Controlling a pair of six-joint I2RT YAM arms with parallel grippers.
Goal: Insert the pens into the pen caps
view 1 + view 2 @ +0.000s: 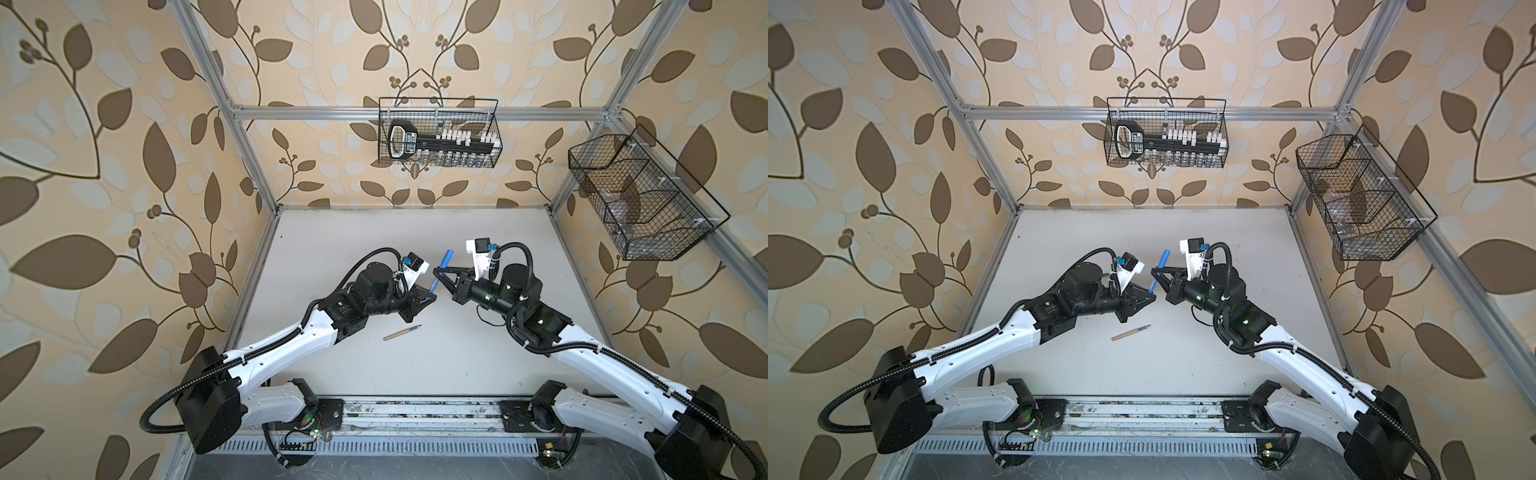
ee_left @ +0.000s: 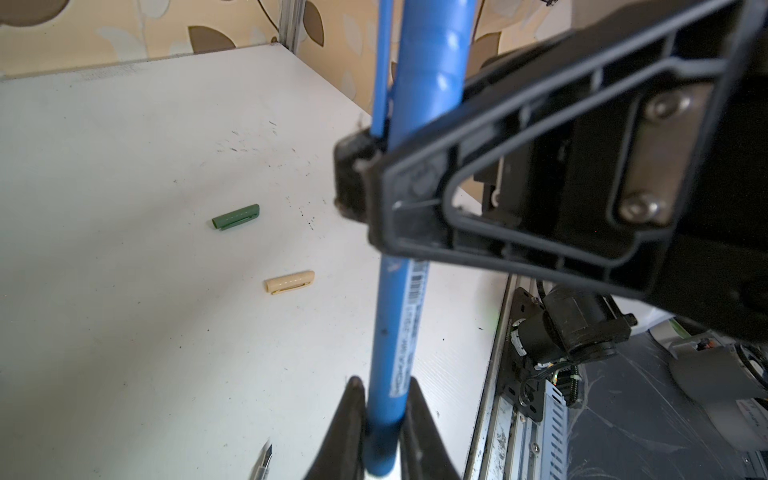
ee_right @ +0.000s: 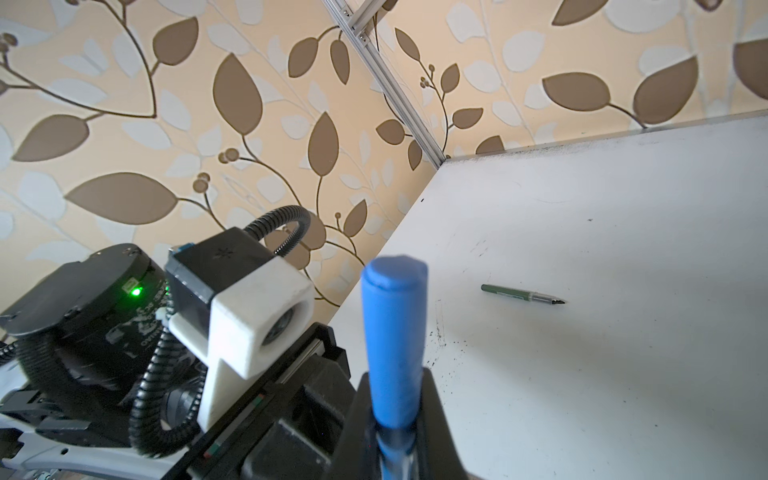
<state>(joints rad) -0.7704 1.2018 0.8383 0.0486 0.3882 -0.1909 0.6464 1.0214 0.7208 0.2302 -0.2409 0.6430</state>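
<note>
Left wrist view gives the closest look: the blue pen [image 2: 388, 332] is held up off the bench [image 2: 124, 332], gripped by both arms. The left pincer [image 2: 383, 384] pinches the bare end of the barrel, squeezing it from both sides. The right pincer [image 2: 372, 166] is clamped tight further along, right where the blue cap [image 2: 428, 62] meets the barrel. The cap sits on the pen, though how far home I cannot tell. On the bench beyond lie the green cap [image 2: 235, 217] and the tan cap [image 2: 289, 282], both flat on their sides, near each other but not touching. In both top views the two pincers meet above the middle of the bench, and the pen slants between them with its capped end toward 1 o'clock. The tan pen [image 1: 402, 333] lies flat on the bench at about 7 o'clock from the left pincer [image 1: 432, 296], clear of it, with its dark tip pointing to about 2 o'clock. The right wrist view looks along the blue cap where it stands out of the right pincer [image 3: 395, 399]. Beyond it the green pen [image 3: 523, 294] lies alone on the bench, uncapped, its dark tip showing. On the back wall at 12 o'clock hangs a wire basket [image 1: 440, 110] with a black-handled tool and some white pieces inside. A second wire basket [image 1: 590, 158] hangs on the side wall at about 2 o'clock.
</note>
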